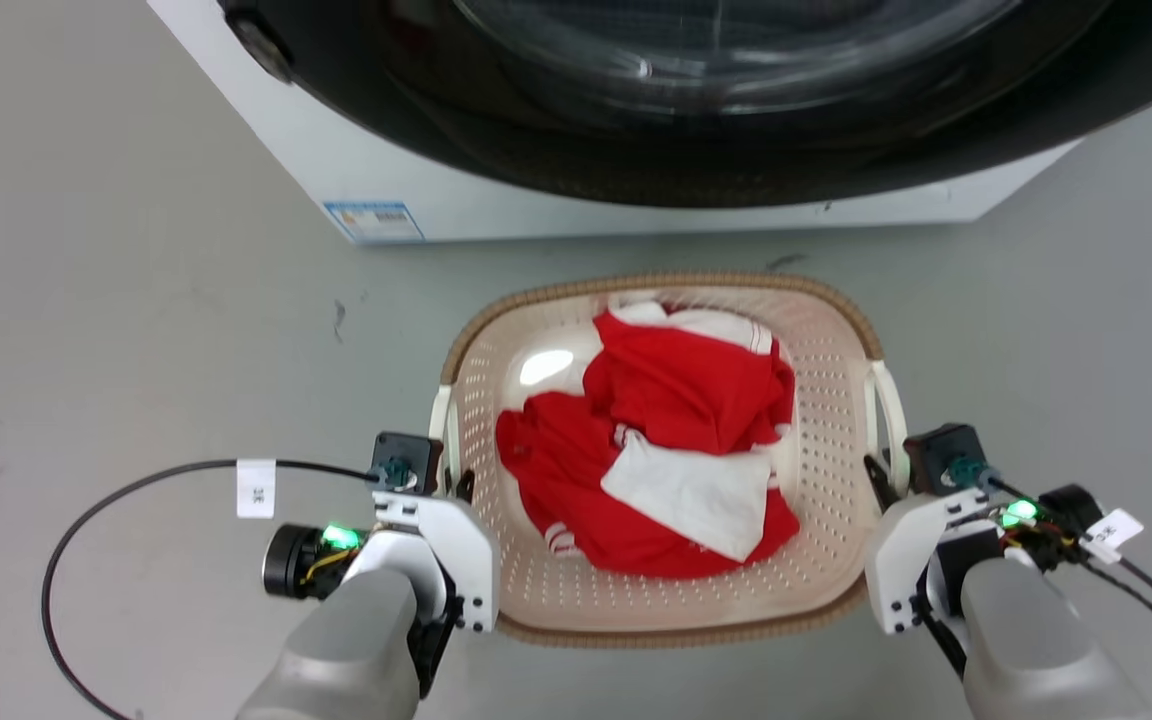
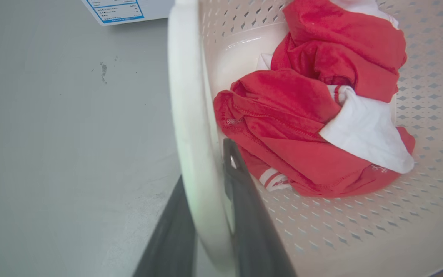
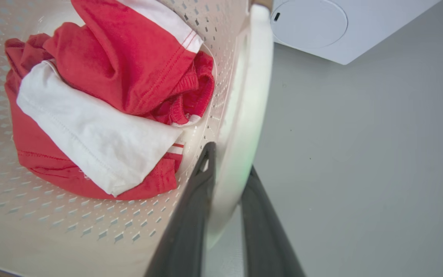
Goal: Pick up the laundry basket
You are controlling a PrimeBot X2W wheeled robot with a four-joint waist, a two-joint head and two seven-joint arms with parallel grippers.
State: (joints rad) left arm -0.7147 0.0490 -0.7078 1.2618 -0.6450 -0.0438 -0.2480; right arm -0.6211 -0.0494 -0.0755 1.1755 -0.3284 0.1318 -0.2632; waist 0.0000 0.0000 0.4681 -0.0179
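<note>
The laundry basket [image 1: 658, 284], cream perforated plastic with a brown woven-look rim, is being lifted off the grey floor before the washing machine. Red and white clothes [image 1: 676, 410] lie inside it. My left gripper [image 1: 453, 482] is shut on the basket's white left loop handle [image 2: 185, 96]; in the left wrist view the gripper [image 2: 205, 165] has one dark finger on each side of the loop. My right gripper [image 1: 881, 472] is shut on the white right loop handle [image 3: 256, 77] in the same way, and in its own wrist view the gripper [image 3: 231, 159] pinches the loop closely.
The white washing machine [image 1: 496, 195] with its dark round door stands just beyond the basket. Its blue-edged label [image 2: 115, 9] is low on the front. A black cable [image 1: 96, 520] loops over the floor to my left. Open grey floor [image 1: 116, 300] lies on both sides.
</note>
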